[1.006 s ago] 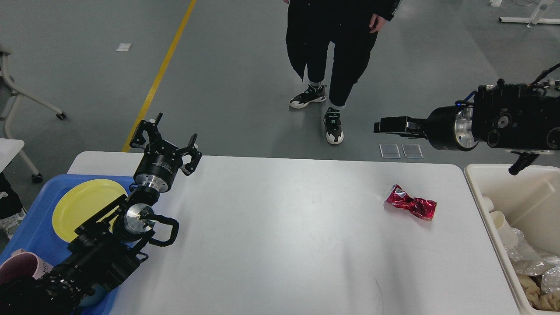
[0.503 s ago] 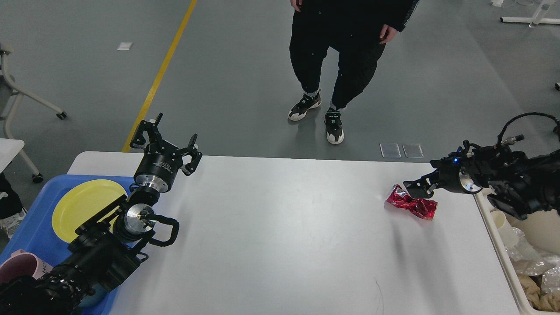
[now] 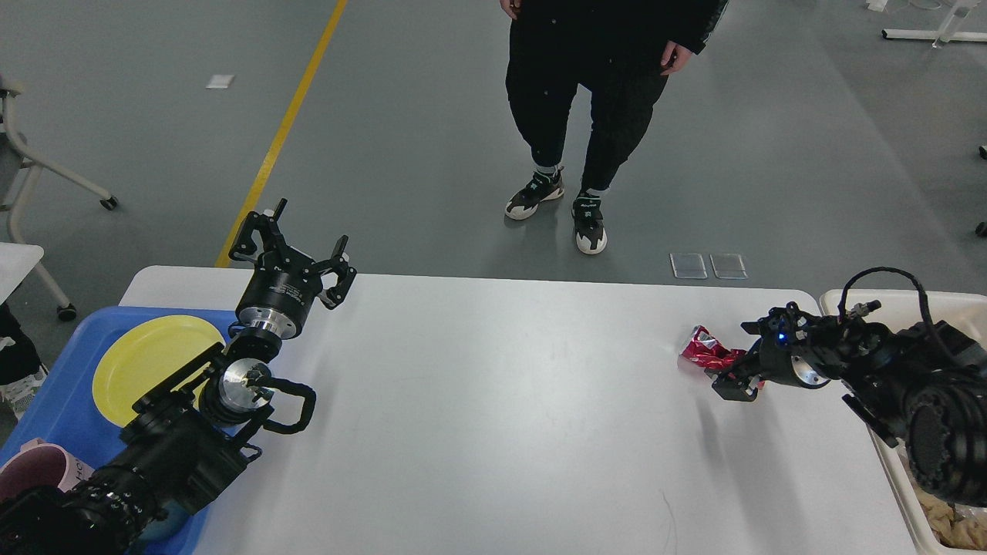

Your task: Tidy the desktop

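Observation:
The white desktop carries a crumpled red foil wrapper near its right end. My right gripper has come in low from the right and is open, one finger behind the wrapper's right end and one in front of it. That end of the wrapper is hidden by the gripper, and I cannot tell whether the fingers touch it. My left gripper is open and holds nothing, raised over the desktop's far left corner.
A blue tray at the left edge holds a yellow plate and a pink cup. A cream bin with crumpled waste stands off the right end. A person stands beyond the far edge.
My right arm has swung down from high over the bin to table level, and its open gripper now straddles the wrapper's right end. The left arm has not moved.

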{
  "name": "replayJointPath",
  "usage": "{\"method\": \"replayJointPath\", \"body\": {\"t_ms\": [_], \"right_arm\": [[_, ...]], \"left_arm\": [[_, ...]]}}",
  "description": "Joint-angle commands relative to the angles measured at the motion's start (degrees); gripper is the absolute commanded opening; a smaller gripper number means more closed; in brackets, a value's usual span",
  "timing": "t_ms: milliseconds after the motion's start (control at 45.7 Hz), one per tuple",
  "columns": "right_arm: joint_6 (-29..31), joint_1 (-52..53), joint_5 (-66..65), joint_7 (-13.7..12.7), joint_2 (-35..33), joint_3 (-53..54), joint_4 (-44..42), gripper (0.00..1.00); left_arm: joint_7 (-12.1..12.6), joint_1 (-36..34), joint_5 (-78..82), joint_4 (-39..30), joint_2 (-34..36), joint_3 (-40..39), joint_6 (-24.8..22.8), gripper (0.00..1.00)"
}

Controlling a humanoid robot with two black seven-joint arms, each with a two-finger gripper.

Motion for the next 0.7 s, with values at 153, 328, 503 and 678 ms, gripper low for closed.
{"method": "replayJointPath", "body": {"t_ms": [153,328,503,678], "right_arm": [[0.8,-5.0,0.1,-1.2,2.4,-6.8,-8.9,0.92],[1.7,-7.3,0.0,-2.2,3.1,-7.3,-13.2,0.91],[2.5,-8.3,-0.1,-2.4,3.0,-7.3,-13.9,0.91],[4.1,-8.6,-0.2,-2.7,2.8,-8.5,-14.0,0.79]], "left_arm": [[0.0,0.0,0.0,0.0,0.0,0.0,0.0,0.96],[0.0,-0.1,0.0,0.0,0.0,0.0,0.0,0.96],[0.0,0.0,0.0,0.0,0.0,0.0,0.0,0.96],[0.0,0.0,0.0,0.0,0.0,0.0,0.0,0.96]]}}
